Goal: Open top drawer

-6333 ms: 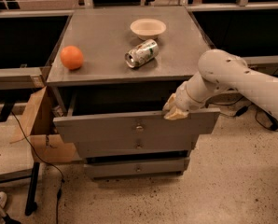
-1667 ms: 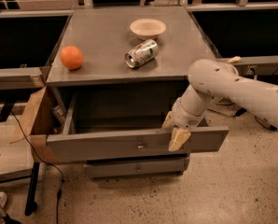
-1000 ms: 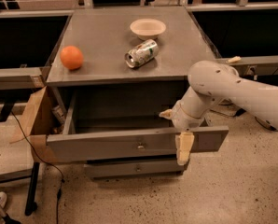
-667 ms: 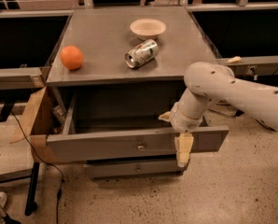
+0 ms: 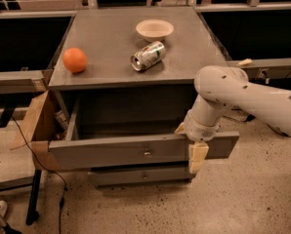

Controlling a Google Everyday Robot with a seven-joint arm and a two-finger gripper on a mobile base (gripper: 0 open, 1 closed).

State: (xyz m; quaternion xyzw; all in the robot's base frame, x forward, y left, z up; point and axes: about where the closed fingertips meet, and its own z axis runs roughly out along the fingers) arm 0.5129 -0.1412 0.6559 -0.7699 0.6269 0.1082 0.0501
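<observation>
The top drawer point(image 5: 111, 152) of the grey cabinet stands pulled well out. Its wide grey front panel has a small metal knob point(image 5: 146, 153) at the centre, and the dark drawer box shows behind it. My gripper point(image 5: 188, 147) is at the right part of the panel's top edge and straddles it. One cream finger point(image 5: 198, 157) hangs down in front of the panel, and the other tip point(image 5: 180, 128) is behind it, inside the drawer. The gripper is wide open across the panel. My white arm comes in from the right.
On the cabinet top point(image 5: 111, 43) lie an orange point(image 5: 74, 60), a crushed can point(image 5: 147, 55) on its side and a cream bowl point(image 5: 154, 29). A narrower drawer front point(image 5: 143, 175) sits slightly open below. A cardboard box point(image 5: 31, 126) leans at the left, with a cable point(image 5: 23, 145) beside it.
The top drawer has come out from partly open to well open, with my gripper on its front. Over the last second the front finger stayed hanging down; the drawer barely moved.
</observation>
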